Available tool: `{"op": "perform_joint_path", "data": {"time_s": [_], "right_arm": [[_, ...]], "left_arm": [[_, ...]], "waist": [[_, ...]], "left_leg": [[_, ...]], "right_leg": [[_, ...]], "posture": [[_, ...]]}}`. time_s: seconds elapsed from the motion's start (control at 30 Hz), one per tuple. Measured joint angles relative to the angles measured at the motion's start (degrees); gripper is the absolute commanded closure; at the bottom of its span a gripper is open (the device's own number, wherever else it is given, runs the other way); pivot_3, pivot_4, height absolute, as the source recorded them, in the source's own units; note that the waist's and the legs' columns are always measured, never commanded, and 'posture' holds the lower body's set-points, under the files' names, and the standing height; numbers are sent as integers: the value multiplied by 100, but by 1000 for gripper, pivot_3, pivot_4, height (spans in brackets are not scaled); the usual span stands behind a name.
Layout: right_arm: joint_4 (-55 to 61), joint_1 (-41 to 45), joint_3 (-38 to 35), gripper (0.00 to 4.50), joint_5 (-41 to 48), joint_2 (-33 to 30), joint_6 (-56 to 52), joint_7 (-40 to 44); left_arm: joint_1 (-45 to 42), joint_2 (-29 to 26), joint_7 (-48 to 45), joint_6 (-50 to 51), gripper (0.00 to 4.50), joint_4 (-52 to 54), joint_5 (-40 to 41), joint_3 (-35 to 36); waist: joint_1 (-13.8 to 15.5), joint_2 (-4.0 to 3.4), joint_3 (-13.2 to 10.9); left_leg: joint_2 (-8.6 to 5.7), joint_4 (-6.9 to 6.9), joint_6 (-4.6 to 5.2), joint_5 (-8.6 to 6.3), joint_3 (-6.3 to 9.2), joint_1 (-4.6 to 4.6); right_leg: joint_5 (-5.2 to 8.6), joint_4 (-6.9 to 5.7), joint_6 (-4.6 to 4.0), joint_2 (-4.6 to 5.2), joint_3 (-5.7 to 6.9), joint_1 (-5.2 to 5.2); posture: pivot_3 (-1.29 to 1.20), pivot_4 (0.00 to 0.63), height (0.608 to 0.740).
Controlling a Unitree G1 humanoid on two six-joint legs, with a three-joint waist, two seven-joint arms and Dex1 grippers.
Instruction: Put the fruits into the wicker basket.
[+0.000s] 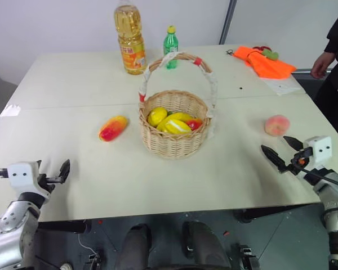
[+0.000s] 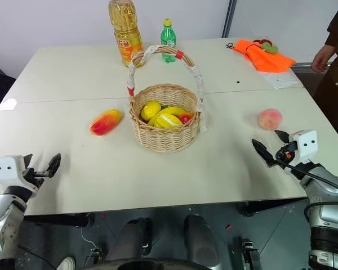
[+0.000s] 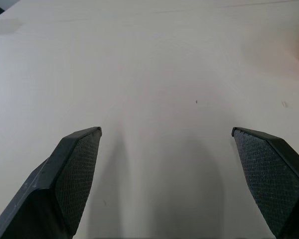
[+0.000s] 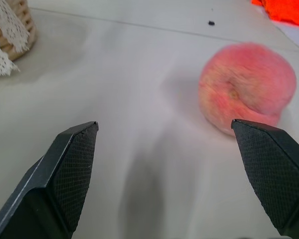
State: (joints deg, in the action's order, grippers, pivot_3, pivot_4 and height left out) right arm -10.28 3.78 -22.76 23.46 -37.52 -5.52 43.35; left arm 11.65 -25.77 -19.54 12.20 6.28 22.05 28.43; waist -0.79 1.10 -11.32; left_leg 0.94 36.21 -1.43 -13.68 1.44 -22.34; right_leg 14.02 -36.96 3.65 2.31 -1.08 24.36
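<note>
Black fingers of the left pincer [image 1: 55, 174] stand spread wide and empty over the near left edge of the pale counter [image 1: 90, 79], with nothing between them. Further in and to the right lies the mango [image 1: 112, 128], red at one end and yellow at the other, flat on the counter just left of the wicker basket [image 1: 174, 143] and not touching it. That basket sits mid-counter with its banded handle arched upright, already holding a yellow lemon, some longer yellow fruit and a bit of something red; behind it stand an oil bottle [image 1: 130, 39] and a small green bottle [image 1: 170, 46]. To the right the peach [image 1: 276, 125] rests alone on the counter, well apart from the basket, and just short of it hovers the right pincer [image 1: 281, 151], jaws wide and holding nothing, aimed roughly toward the fruit, which sits off to one side of its gap. Both fruits are still out, so I judge the task barely begun, at the reach for the first one, likely the peach. Next, that pincer should probably swing to centre the peach between its fingers, advance, then close gently, since a round fruit may roll away.
</note>
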Motion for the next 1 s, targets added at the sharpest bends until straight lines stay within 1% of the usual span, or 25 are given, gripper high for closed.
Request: {"op": "perform_joint_path", "data": {"time_s": [0.2,0.37,0.5,0.6,0.73,0.87,1.0], "right_arm": [[102,20,28,49,-1,0,-82,79],[144,15,24,49,0,-1,-167,84],[444,71,-22,49,195,4,-420,38],[786,149,-49,49,398,4,-627,24],[1470,-46,-32,49,699,-109,-1106,175],[2328,-140,-110,49,1381,-552,-1899,408],[3031,-156,-221,49,2040,-1005,-2604,646]], "left_arm": [[-22,10,14,109,0,139,100,0],[-248,10,-22,254,0,171,254,-2],[-759,-33,12,651,0,236,502,-6],[-1107,-244,32,892,0,349,488,-138],[-1705,-533,26,1336,0,324,351,-550],[-2616,-855,-34,1911,0,204,216,-1044],[-3459,-1084,-253,2585,0,-113,27,-1788]], "waist": [[4,1,1],[3,1,1],[5,2,1],[-2,2,1],[7,3,1],[13,5,0],[-7,8,1]], "left_leg": [[-1,0,0,0,0,0],[-1,0,0,0,0,0],[-1,2,0,0,1,-1],[-1,-1,0,0,1,-1],[-2,-3,0,0,6,-3],[-7,1,0,0,5,-3],[-7,-1,0,0,5,-3]], "right_leg": [[0,0,0,1,0,0],[0,0,0,1,0,0],[-1,-2,1,0,1,0],[-2,-2,2,-1,1,0],[-4,-2,4,-2,4,0],[-2,-3,8,1,4,-1],[-10,-2,24,-1,4,-1]], "posture": [[0,150,740],[0,150,740],[0,150,740],[0,150,740],[0,150,740],[0,150,740],[0,150,740]]}}
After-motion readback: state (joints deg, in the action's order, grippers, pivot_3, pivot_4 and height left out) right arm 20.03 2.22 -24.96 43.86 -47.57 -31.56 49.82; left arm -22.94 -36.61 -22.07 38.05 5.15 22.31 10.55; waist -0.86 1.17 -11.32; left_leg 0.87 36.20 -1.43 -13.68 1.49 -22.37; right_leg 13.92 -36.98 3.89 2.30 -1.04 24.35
